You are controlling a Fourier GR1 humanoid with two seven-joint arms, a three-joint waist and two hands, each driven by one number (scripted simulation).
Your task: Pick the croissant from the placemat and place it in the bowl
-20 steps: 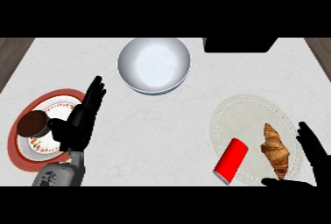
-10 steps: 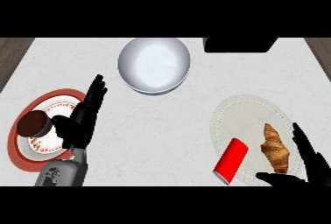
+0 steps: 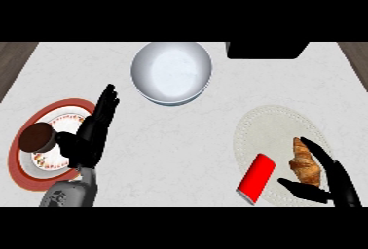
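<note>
Croissant: is lying on the right part of the placemat, its length running up and down the head view (not in the bowl).
Placemat: pale and round, is sitting at the right of the bench, well apart from the bowl.
Right hand: is coming in from the lower right corner and is hovering over the placemat's lower right. Its fingers are lying straight along the croissant's right side, and its thumb is stretching out just below the croissant's lower end. The hand is spread open and is not closing round anything; I cannot tell whether it is touching the pastry.
Bowl: white, is standing upright at the upper middle of the bench, holding nothing.
Red can: is lying tilted across the placemat's lower left edge, just beside the croissant's left side and apart from it.
Left hand: is resting at the left with fingers straight and pointing up the view, holding nothing and overlapping the right rim of the red plate.
Red plate: is carrying a smaller white patterned plate with a dark brown round piece on it.
Black box: is sitting at the far edge, to the right of the bowl.
Bench: white marbled top.
</note>
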